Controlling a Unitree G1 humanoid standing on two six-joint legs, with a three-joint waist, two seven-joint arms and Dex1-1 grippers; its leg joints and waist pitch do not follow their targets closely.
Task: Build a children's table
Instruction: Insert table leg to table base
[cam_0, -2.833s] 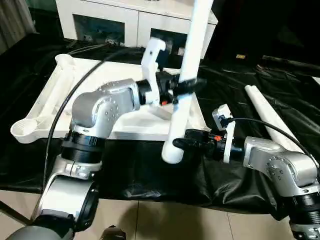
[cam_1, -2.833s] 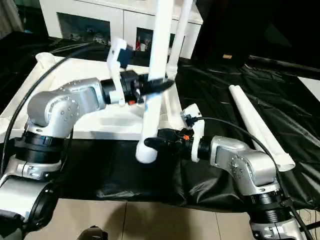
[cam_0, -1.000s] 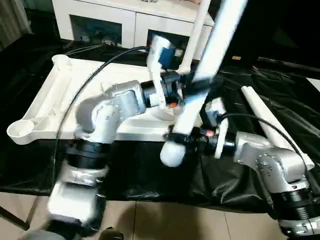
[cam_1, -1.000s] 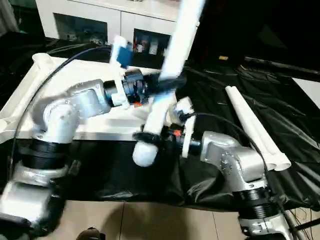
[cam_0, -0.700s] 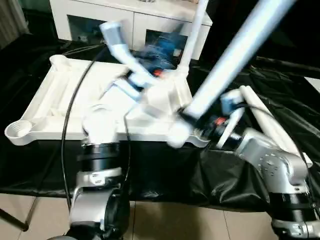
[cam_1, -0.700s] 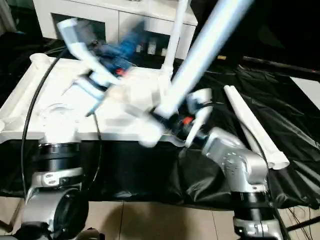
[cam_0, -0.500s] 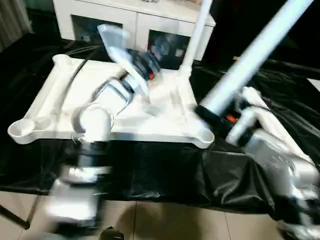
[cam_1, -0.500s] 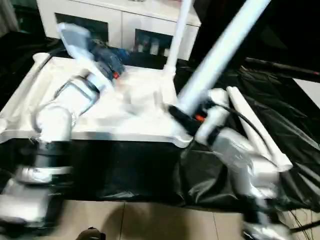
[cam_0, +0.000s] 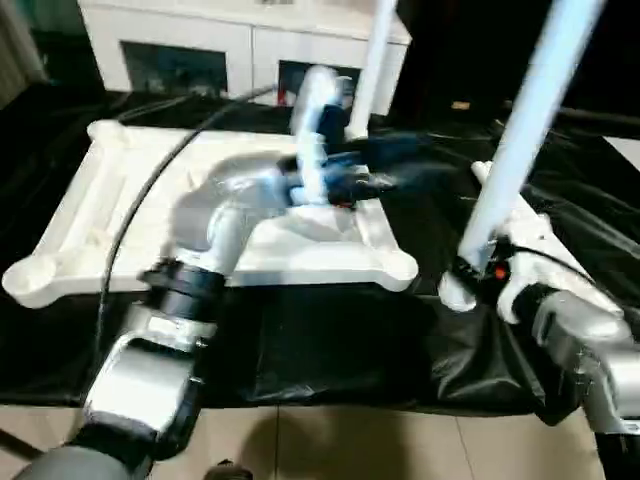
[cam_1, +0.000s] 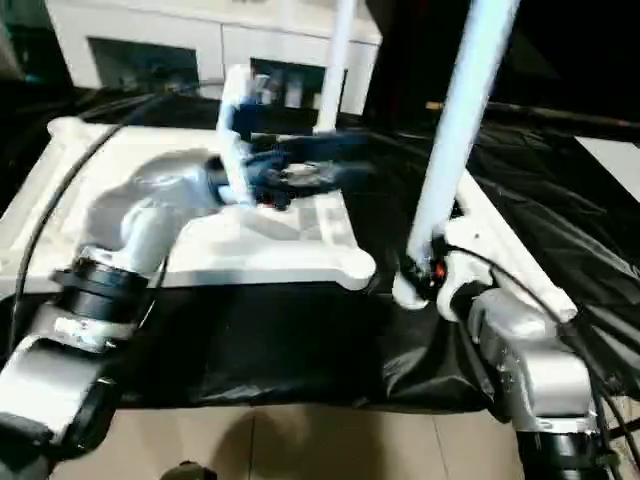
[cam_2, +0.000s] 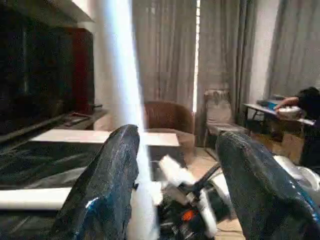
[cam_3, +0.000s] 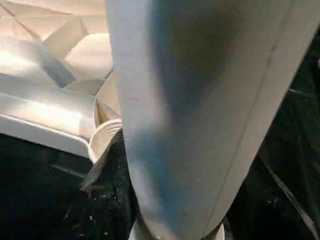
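Both arms held the leg (cam_0: 520, 130) earlier; now the left gripper (cam_0: 385, 180) has let go and hangs with jaws open and empty over the tabletop's (cam_0: 110, 200) right part. The right gripper (cam_0: 470, 272) alone keeps the leg, its jaws closed on the thick lower end, so the leg stands nearly upright just off the tabletop's near right corner socket (cam_0: 400, 268), which is empty. The tabletop lies underside up on the black-draped desk (cam_0: 330, 340). A second leg (cam_0: 372, 55) stands in the far right corner socket. A third leg (cam_1: 520, 270) lies on the desk behind the right gripper.

From the left wrist, both black fingers (cam_2: 107, 185) stand well apart, with the held leg and the right gripper beyond them. From the right wrist, the leg (cam_3: 200, 115) shows close up, the socket rim (cam_3: 102, 140) just beside it.
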